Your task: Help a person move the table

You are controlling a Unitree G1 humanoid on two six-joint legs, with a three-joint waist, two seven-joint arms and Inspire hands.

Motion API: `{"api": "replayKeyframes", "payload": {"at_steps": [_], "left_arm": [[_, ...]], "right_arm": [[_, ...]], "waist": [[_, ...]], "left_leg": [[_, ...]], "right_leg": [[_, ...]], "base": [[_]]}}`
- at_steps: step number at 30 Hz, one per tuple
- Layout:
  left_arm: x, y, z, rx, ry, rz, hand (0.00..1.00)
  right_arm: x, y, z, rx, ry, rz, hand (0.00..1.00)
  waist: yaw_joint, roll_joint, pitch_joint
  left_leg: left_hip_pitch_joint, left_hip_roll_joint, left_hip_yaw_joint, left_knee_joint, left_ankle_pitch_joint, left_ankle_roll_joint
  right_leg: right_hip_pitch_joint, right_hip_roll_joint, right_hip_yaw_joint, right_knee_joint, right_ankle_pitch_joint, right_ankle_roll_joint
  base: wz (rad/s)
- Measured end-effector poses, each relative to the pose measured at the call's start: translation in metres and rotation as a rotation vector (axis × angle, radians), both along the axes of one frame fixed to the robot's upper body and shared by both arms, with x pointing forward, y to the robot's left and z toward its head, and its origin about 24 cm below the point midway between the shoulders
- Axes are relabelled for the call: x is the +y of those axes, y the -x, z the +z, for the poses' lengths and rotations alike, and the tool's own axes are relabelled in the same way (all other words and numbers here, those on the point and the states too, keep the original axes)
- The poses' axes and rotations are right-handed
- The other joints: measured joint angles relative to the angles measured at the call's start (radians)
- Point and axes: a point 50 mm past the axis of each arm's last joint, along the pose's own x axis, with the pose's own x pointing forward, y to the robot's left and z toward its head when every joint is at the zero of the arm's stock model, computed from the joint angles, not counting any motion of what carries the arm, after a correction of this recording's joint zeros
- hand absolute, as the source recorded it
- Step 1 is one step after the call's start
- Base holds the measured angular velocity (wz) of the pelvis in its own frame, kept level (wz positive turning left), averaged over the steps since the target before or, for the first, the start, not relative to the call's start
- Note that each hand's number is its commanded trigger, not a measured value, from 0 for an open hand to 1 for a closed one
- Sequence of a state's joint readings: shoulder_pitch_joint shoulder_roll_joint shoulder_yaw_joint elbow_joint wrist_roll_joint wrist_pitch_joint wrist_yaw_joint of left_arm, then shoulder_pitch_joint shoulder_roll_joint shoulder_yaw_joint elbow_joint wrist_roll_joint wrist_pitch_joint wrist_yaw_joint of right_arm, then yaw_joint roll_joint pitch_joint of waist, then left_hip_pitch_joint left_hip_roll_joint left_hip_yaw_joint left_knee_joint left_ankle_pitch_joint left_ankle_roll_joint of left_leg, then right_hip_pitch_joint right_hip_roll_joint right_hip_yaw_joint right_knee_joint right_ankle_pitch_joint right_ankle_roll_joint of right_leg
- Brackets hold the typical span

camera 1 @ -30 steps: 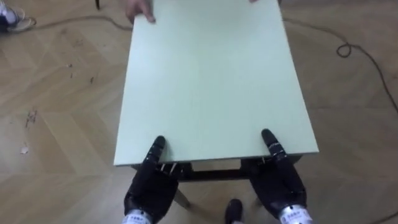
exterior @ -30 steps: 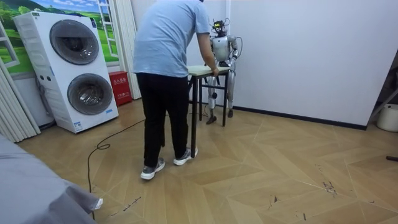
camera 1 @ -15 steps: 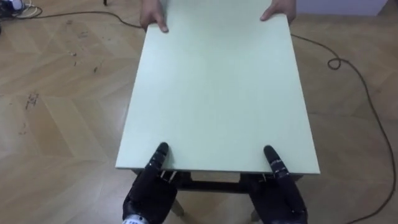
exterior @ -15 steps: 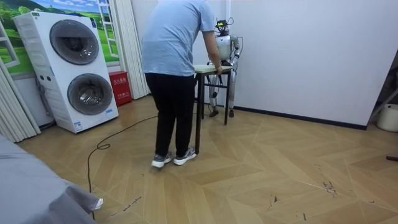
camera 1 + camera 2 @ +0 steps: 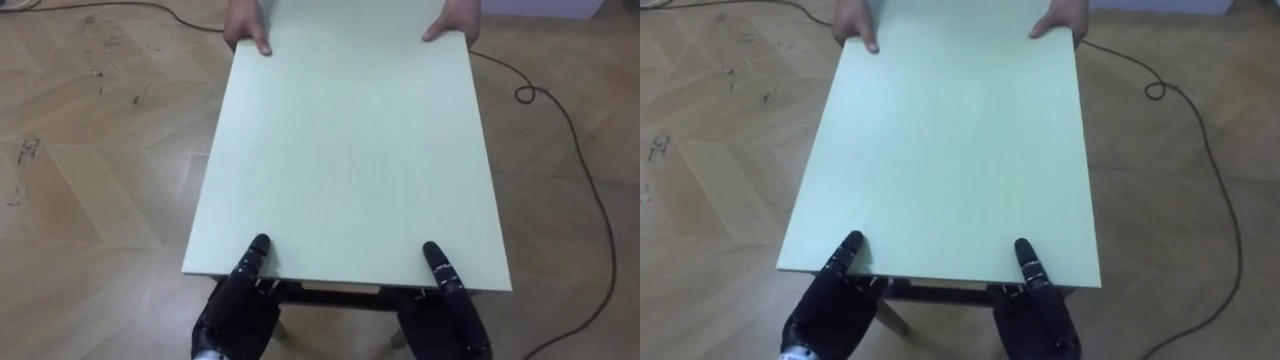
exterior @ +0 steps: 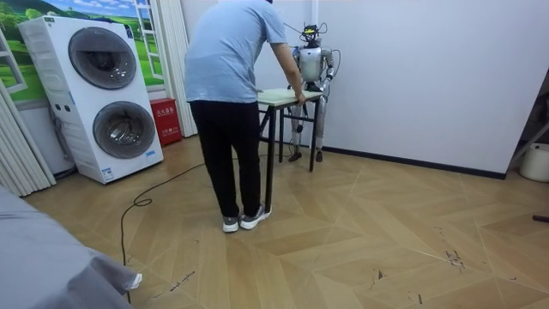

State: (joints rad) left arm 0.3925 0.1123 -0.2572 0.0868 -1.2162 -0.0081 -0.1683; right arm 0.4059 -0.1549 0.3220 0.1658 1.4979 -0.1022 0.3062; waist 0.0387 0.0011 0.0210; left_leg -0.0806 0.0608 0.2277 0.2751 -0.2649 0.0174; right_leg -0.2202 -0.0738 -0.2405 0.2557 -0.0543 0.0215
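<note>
Where the wood floor (image 5: pixel 90 150) meets a white wall, the robot stands at one short end of the table (image 5: pixel 350 150) and a person (image 6: pixel 232 77) at the other.

- Washing machines (image 6: pixel 103 94): stacked, at the room view's left, well apart from the work.
- Person: bent forward. The person's hands (image 5: pixel 245 25) grip the two far corners of the top.
- Table: pale green top on dark legs, between the two carriers. Whether its legs are off the floor cannot be told.
- Left hand (image 5: pixel 240 300): thumb laid on the near edge, palm beneath, clamped on the top.
- Right hand (image 5: pixel 450 310): clamped on the same edge in the same way.
- Cable (image 5: pixel 575 150): loose on the floor, to the right of the table.

Status: both ends appear to be held. The rest of the carry and the set-down are judged still to come.
</note>
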Motion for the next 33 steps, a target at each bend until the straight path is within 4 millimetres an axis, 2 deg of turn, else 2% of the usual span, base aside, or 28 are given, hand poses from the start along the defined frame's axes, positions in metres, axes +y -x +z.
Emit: {"api": "replayKeyframes", "payload": {"at_steps": [2,4,8,13,15,21,23,25,27,28,30,33], "left_arm": [[-0.001,0.000,0.000,-0.009,0.003,-0.004,1.00],[-0.001,0.000,0.001,-0.016,0.008,-0.005,1.00],[-0.002,0.000,0.001,-0.017,0.012,-0.002,1.00],[0.000,0.000,0.002,-0.016,0.025,0.015,1.00],[0.000,0.000,0.001,-0.012,0.040,0.023,1.00],[0.002,0.001,0.001,-0.011,0.046,0.047,1.00],[0.003,0.002,0.000,-0.007,0.049,0.060,1.00],[0.002,0.004,0.000,-0.003,0.053,0.063,1.00],[0.001,0.004,0.000,-0.002,0.054,0.059,1.00],[0.000,0.004,0.000,-0.002,0.054,0.058,1.00],[0.001,0.003,0.000,-0.003,0.047,0.055,1.00],[0.002,0.001,0.001,-0.008,0.036,0.051,1.00]], "right_arm": [[-0.002,-0.001,0.001,-0.009,0.003,-0.003,1.00],[-0.002,-0.002,0.002,-0.019,0.007,0.004,1.00],[-0.004,-0.005,0.003,-0.031,0.020,0.006,1.00],[-0.003,-0.015,0.007,-0.046,0.033,0.029,1.00],[-0.002,-0.019,0.008,-0.054,0.037,0.037,1.00],[-0.001,-0.025,0.010,-0.060,0.066,0.057,1.00],[0.002,-0.026,0.011,-0.062,0.069,0.061,1.00],[0.002,-0.026,0.011,-0.061,0.071,0.061,1.00],[0.002,-0.025,0.010,-0.058,0.068,0.056,1.00],[0.002,-0.024,0.010,-0.056,0.067,0.055,1.00],[0.003,-0.022,0.009,-0.049,0.058,0.047,1.00],[0.003,-0.021,0.008,-0.044,0.057,0.039,1.00]], "waist": [[0.001,0.012,0.0003],[0.007,0.016,-0.0008],[-0.002,0.023,0.0010],[0.007,0.030,0.0033],[0.029,0.029,0.0028],[0.052,0.029,0.0030],[0.056,0.031,0.0041],[0.056,0.035,0.0064],[0.045,0.037,0.0081],[0.040,0.037,0.0082],[0.016,0.037,0.0082],[-0.007,0.034,0.0103]], "left_leg": [[-0.007,0.002,-0.015,-0.001,0.001,-0.003],[-0.012,0.004,-0.030,0.000,0.000,-0.007],[-0.009,0.006,-0.073,0.000,0.006,-0.018],[-0.019,0.004,-0.080,-0.004,0.013,-0.023],[-0.014,0.000,-0.080,-0.001,0.015,-0.021],[0.000,-0.004,-0.081,-0.003,0.016,-0.019],[0.004,-0.008,-0.082,-0.002,0.016,-0.019],[0.007,-0.012,-0.087,-0.001,0.017,-0.017],[0.002,-0.032,-0.105,-0.002,0.022,-0.008],[0.000,-0.038,-0.114,-0.002,0.024,-0.005],[-0.015,-0.062,-0.165,0.003,0.031,0.007],[-0.034,-0.075,-0.216,0.027,0.032,0.009]], "right_leg": [[0.001,0.000,-0.017,0.000,-0.002,-0.003],[0.003,0.000,-0.030,0.001,-0.009,-0.012],[0.027,-0.002,-0.068,0.002,-0.026,-0.018],[0.027,-0.016,-0.093,0.014,-0.047,-0.017],[0.027,-0.022,-0.094,0.021,-0.051,-0.013],[0.049,-0.033,-0.105,0.030,-0.053,-0.010],[0.047,-0.047,-0.114,0.059,-0.060,0.000],[0.048,-0.058,-0.113,0.082,-0.062,0.005],[0.048,-0.081,-0.095,0.114,-0.078,0.026],[0.048,-0.085,-0.080,0.118,-0.083,0.029],[0.057,-0.095,-0.024,0.125,-0.102,0.044],[0.082,-0.097,-0.002,0.111,-0.112,0.051]], "base": [[0.20],[0.21],[0.31],[0.21],[0.13],[0.18],[0.18],[0.27],[0.49],[0.58],[0.74],[0.69]]}}
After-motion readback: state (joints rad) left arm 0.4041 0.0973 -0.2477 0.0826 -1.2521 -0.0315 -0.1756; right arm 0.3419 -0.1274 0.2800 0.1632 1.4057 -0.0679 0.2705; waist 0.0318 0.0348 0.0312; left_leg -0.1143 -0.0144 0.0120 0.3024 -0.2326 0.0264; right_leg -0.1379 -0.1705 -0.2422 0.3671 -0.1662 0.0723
